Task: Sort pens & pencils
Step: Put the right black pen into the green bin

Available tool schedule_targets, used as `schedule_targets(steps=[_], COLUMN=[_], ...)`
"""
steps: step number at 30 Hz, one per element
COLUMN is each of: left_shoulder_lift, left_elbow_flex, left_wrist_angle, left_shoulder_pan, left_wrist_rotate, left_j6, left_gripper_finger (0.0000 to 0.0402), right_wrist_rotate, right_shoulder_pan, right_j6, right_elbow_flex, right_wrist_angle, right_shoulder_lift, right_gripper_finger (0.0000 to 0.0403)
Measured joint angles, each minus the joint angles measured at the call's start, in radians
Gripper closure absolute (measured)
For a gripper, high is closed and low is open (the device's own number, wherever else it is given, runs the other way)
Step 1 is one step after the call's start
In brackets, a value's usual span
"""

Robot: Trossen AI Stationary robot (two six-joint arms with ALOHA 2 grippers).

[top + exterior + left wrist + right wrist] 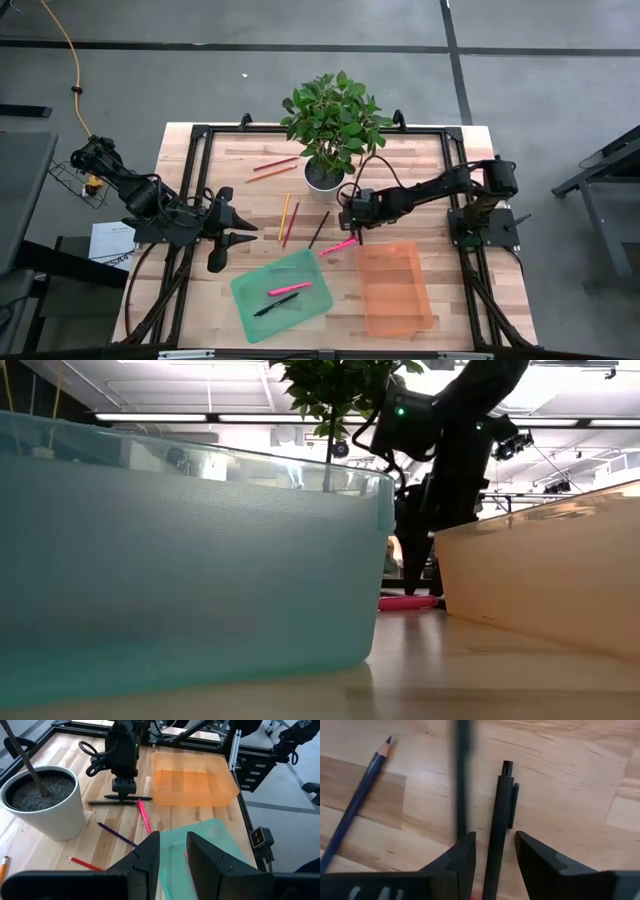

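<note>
My right gripper [495, 855] points down over the table's middle, open, with one finger on each side of a black pen [498, 815] lying on the wood; a narrow gap shows on both sides. Beside it lie a blurred dark stick [462, 780], a dark blue pencil [357, 802] and a pink pen [340, 244]. More pencils [288, 218] lie flat toward the left. A pink pen [290, 288] and a black pen [275, 305] rest in the green tray [250, 290]. My left gripper [173, 855] hovers open at the left.
An orange tray [420, 300] stands to the right of the green one, near the front edge. A potted plant [323, 178] stands at the far middle, just behind my right gripper. Two more pencils [272, 168] lie left of the pot. Pencils lie on the wood between my two grippers.
</note>
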Motion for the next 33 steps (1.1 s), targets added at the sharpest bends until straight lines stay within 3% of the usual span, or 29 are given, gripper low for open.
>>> schedule_targets(steps=[23,33], left_shoulder_lift=[0.0,0.0], left_elbow_flex=[0.0,0.0], left_wrist_angle=[0.001,0.002], left_shoulder_pan=[0.0,0.0], left_wrist_rotate=[0.015,0.015], left_j6=[0.0,0.008], left_gripper_finger=[0.0316,0.0316], right_wrist_rotate=[-0.045,-0.02], right_shoulder_pan=[-0.031,-0.045], right_j6=[0.006,-0.072], right_elbow_flex=[0.003,0.081], right_wrist_angle=[-0.045,-0.169], right_shoulder_lift=[0.01,0.016], right_gripper_finger=[0.0279,0.0301])
